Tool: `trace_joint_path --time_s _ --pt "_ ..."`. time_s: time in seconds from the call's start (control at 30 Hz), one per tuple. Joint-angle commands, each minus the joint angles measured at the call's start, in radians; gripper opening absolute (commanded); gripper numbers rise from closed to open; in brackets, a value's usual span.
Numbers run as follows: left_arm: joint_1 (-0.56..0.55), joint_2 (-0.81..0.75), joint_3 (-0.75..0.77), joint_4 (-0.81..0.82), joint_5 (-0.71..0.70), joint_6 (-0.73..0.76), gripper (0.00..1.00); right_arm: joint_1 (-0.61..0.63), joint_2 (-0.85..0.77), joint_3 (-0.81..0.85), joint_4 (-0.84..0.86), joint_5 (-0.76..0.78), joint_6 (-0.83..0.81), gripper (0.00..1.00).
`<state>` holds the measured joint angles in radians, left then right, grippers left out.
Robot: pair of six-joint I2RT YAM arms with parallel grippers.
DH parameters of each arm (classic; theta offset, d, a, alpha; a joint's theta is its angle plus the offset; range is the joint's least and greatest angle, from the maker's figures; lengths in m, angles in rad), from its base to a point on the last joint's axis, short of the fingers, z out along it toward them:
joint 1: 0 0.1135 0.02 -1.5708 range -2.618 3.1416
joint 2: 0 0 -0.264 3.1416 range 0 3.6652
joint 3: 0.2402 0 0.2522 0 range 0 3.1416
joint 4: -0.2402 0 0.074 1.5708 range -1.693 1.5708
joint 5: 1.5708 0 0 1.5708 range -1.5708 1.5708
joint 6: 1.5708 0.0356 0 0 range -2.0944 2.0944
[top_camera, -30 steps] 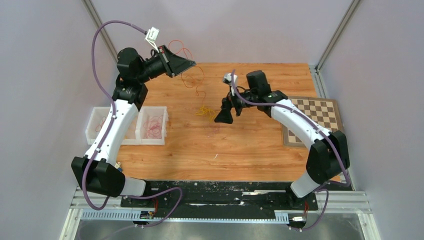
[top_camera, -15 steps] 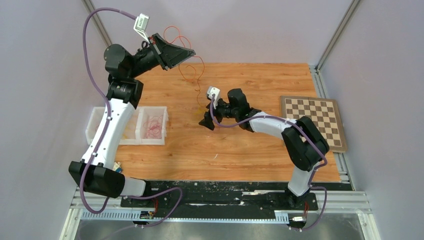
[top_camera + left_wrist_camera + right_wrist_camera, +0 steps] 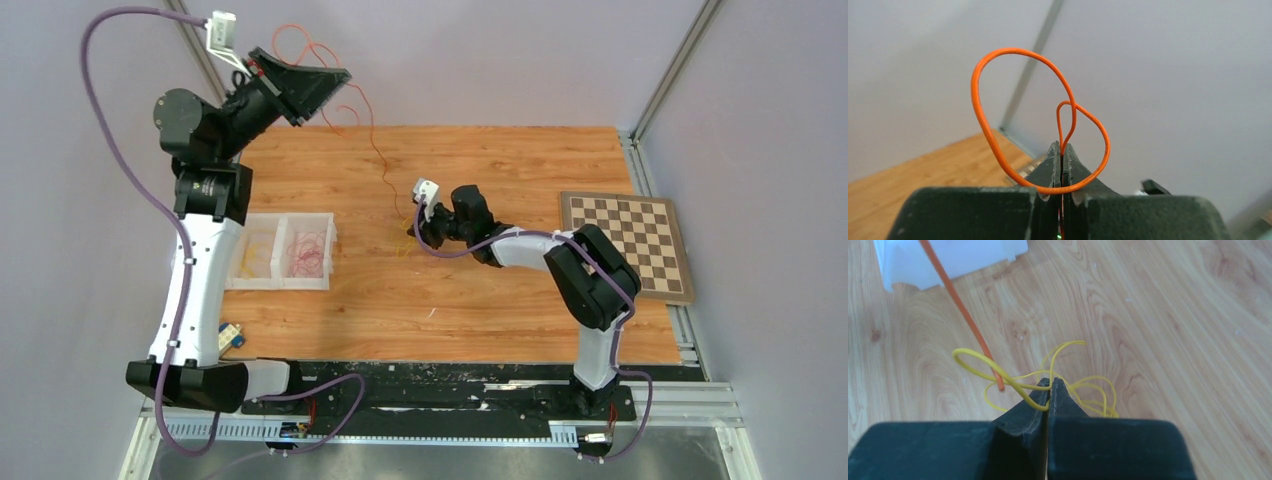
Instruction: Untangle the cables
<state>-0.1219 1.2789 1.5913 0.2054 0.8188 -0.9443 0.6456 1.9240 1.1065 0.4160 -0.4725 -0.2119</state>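
Observation:
My left gripper (image 3: 338, 76) is raised high at the back left and is shut (image 3: 1062, 146) on an orange cable (image 3: 979, 107), which loops above its tips. That orange cable (image 3: 383, 160) hangs down to the table, and its free end (image 3: 965, 320) lies over a yellow cable (image 3: 973, 359). The yellow cable is a curly tangle (image 3: 404, 226) on the wooden table. My right gripper (image 3: 412, 228) sits low at this tangle, and its tips (image 3: 1049, 383) are shut on a yellow strand.
A white three-compartment tray (image 3: 281, 283) stands at the left; it holds yellow strings (image 3: 255, 255) and pink-red strings (image 3: 308, 252). Its corner (image 3: 948, 260) shows just beyond the tangle. A chessboard (image 3: 625, 240) lies at the right. A small blue object (image 3: 228, 335) lies near the left base.
The left arm has risen and swung back to the left, drawing the orange cable upward. The right gripper has moved left onto the yellow tangle and closed on it.

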Motion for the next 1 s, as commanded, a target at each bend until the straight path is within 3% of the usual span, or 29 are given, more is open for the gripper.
trace_joint_path --time_s 0.0,0.23,0.33,0.57,0.77,0.87,0.97 --pt "0.074 -0.01 0.165 -0.149 -0.181 0.202 0.0 -0.039 -0.096 -0.063 -0.07 -0.022 -0.014 0.0" --pt "0.227 0.147 0.607 -0.486 -0.355 0.444 0.0 -0.114 -0.124 -0.081 -0.242 -0.07 0.001 0.0" --pt "0.244 0.153 0.642 -0.581 -0.362 0.52 0.0 -0.119 -0.142 -0.089 -0.274 -0.075 -0.006 0.0" --pt "0.293 0.025 0.382 -0.744 -0.412 0.759 0.0 -0.126 -0.218 -0.037 -0.384 -0.158 -0.003 0.0" --pt "0.463 -0.033 0.17 -0.764 -0.371 0.829 0.0 -0.13 -0.246 0.033 -0.579 -0.225 -0.049 0.0" --pt "0.539 -0.039 0.11 -0.771 -0.265 0.863 0.0 -0.131 -0.254 0.044 -0.631 -0.226 -0.065 0.0" --pt "0.583 -0.049 0.073 -0.768 -0.252 0.921 0.0 -0.134 -0.263 0.04 -0.658 -0.215 -0.069 0.0"
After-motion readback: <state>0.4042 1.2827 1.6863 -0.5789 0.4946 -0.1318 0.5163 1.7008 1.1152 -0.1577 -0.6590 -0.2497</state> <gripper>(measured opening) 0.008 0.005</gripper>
